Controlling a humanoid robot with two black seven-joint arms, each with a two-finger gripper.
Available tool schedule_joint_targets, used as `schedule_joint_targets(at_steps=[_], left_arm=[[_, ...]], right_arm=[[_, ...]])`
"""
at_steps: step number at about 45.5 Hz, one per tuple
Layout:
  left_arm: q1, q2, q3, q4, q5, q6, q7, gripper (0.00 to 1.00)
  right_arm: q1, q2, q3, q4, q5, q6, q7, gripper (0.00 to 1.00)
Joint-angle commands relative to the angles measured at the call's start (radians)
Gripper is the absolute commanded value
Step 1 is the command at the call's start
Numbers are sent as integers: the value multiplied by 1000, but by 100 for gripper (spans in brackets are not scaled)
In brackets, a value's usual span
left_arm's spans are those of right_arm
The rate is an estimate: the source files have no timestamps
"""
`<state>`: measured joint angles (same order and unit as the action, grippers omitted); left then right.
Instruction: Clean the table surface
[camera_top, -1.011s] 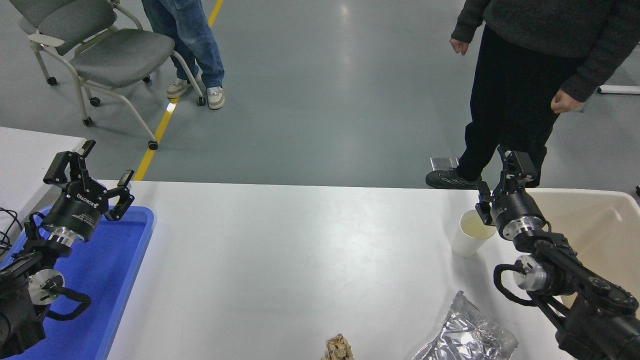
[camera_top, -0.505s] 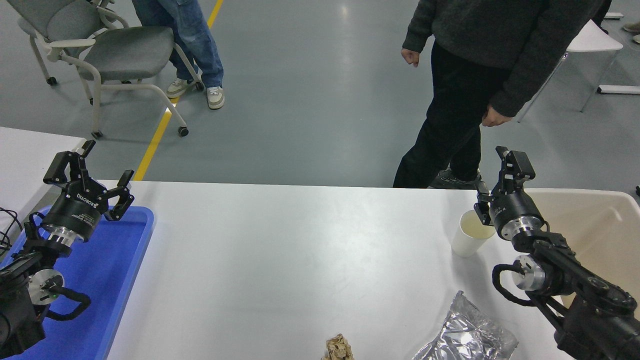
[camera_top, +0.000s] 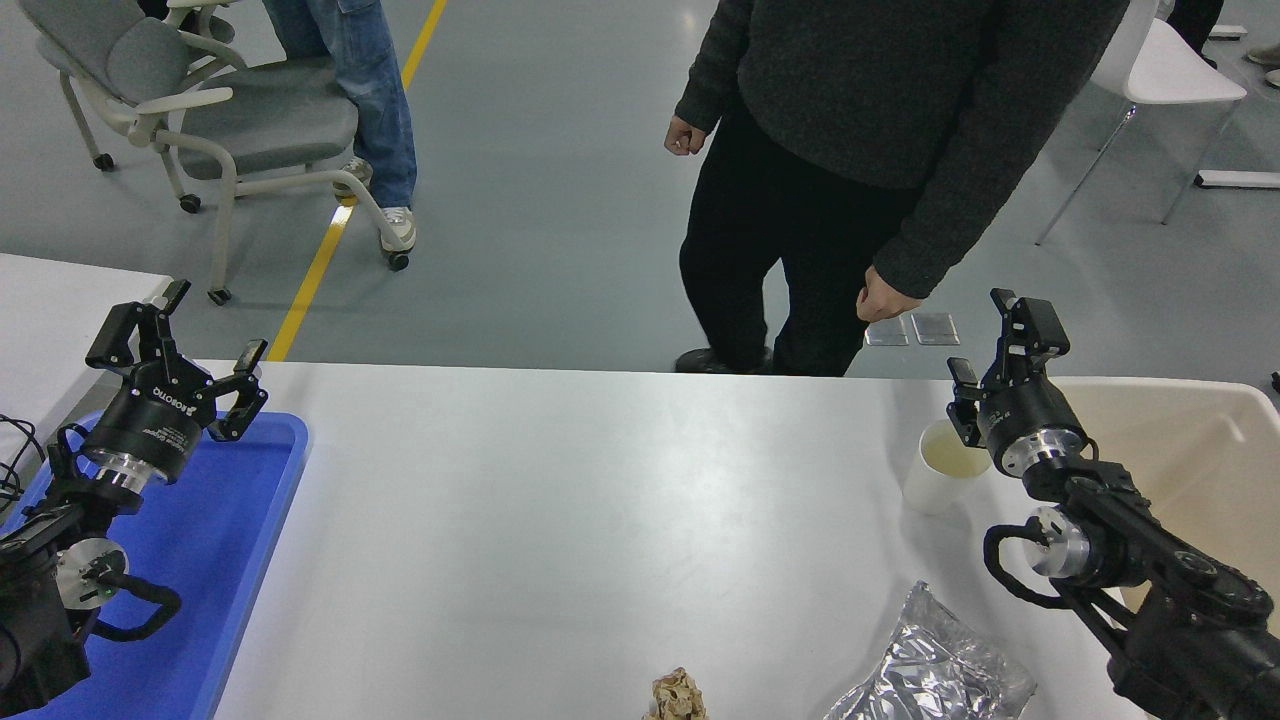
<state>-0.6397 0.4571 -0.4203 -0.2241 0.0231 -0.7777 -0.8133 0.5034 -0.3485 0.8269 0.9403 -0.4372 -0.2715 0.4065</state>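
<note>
White cup (camera_top: 940, 468) just beside right claw (camera_top: 990, 340), beige bin (camera_top: 1200, 450) behind.

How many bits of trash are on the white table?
3: a white paper cup at the right by the right tool, a silver foil bag at the near right, a crumpled brown scrap at the near edge.

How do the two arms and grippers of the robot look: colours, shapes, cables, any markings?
Both arms are black with jointed links. The left gripper has black linkage fingers on a round black body with white lettering and a silver wrist ring; a black cable loops beside its arm. The right gripper looks the same in build, with silver wrist discs and a looping black cable.
</note>
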Motion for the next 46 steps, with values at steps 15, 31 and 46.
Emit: schedule_joint_targets(at_steps=[15,31,46], left_arm=[[-2,0,0,-1,0,0,0,100],[-2,0,0,-1,0,0,0,100],[-2,0,0,-1,0,0,0,100]], right_arm=[[0,-15,3,-5,0,37,2,100],[-11,-30,0,-8,2,84,8,100],[79,-216,-363,60,-17,78,9,100]])
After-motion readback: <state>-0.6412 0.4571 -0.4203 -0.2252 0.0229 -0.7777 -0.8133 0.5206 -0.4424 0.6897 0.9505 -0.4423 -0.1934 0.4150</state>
